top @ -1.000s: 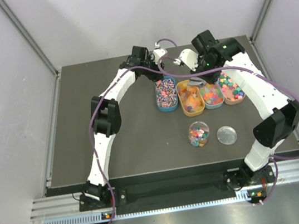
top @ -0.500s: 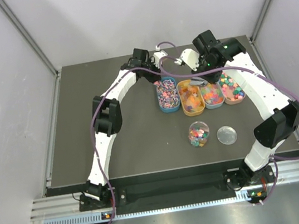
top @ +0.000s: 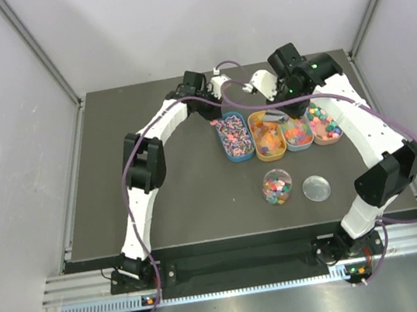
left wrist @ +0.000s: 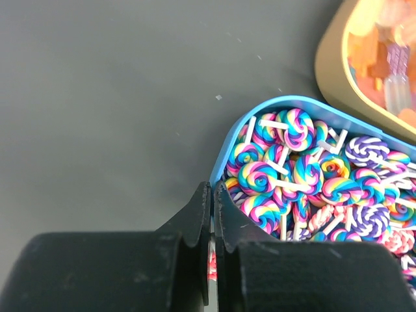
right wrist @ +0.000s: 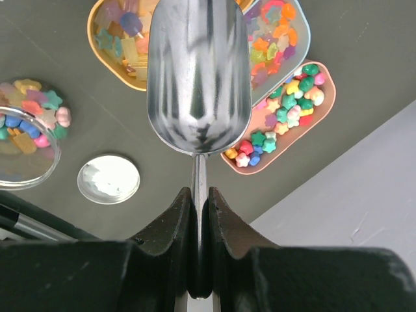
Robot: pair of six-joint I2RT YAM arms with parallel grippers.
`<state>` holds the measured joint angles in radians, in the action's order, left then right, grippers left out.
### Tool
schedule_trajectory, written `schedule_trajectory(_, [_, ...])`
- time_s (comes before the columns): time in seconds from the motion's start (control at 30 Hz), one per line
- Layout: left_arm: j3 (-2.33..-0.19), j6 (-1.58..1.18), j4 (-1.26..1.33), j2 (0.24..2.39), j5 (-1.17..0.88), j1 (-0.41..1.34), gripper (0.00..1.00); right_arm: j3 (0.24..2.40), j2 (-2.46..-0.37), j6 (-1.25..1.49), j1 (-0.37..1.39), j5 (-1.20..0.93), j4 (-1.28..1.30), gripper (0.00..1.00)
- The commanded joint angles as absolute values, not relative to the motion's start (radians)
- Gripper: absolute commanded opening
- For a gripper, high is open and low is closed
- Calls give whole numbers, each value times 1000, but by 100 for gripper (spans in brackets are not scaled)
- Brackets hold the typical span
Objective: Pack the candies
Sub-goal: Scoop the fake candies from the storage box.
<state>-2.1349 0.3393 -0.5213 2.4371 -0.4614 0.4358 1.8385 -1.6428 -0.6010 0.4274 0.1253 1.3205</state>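
Note:
Four oval trays of candies stand in a row. The blue tray (top: 235,148) (left wrist: 286,103) holds swirl lollipop candies (left wrist: 305,175). My left gripper (top: 223,111) (left wrist: 212,198) is shut on the blue tray's far rim, one finger inside and one outside. My right gripper (top: 278,103) (right wrist: 199,198) is shut on the handle of the silver scoop (top: 273,117) (right wrist: 198,71), which is empty and hangs over the orange tray (top: 268,147) (right wrist: 97,49) and the pale blue tray (top: 298,142) (right wrist: 304,36). Star candies (right wrist: 286,117) fill the pink tray (top: 327,140).
A clear round jar (top: 277,186) (right wrist: 26,130) partly filled with mixed candies stands nearer the arms. Its lid (top: 317,188) (right wrist: 108,178) lies beside it on the dark table (top: 165,178). Light walls enclose the table on three sides.
My left gripper has closed onto the blue tray's rim. That tray has turned slightly, its far end swinging left. The right arm and scoop have stayed put.

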Motion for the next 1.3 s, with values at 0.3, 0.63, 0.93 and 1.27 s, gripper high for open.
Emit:
schedule_trajectory(0.3, [-2146,316,-646,2415,-489,468,0,1833,-1742,-606,603,122,1479,0])
schedule_trajectory(0.63, [-2065,255,-611,2361,-456,471,0,1865,-1839,-708,699,337,1480,0])
schedule_trajectory(0.93, [-2062,216,-595,2364,-445,480,0,1881,-1890,-787,752,408,1482,0])
schedule_trajectory(1.27, [-2057,209,-588,2362,-440,486,0,1871,-1954,-821,802,459,1480,0])
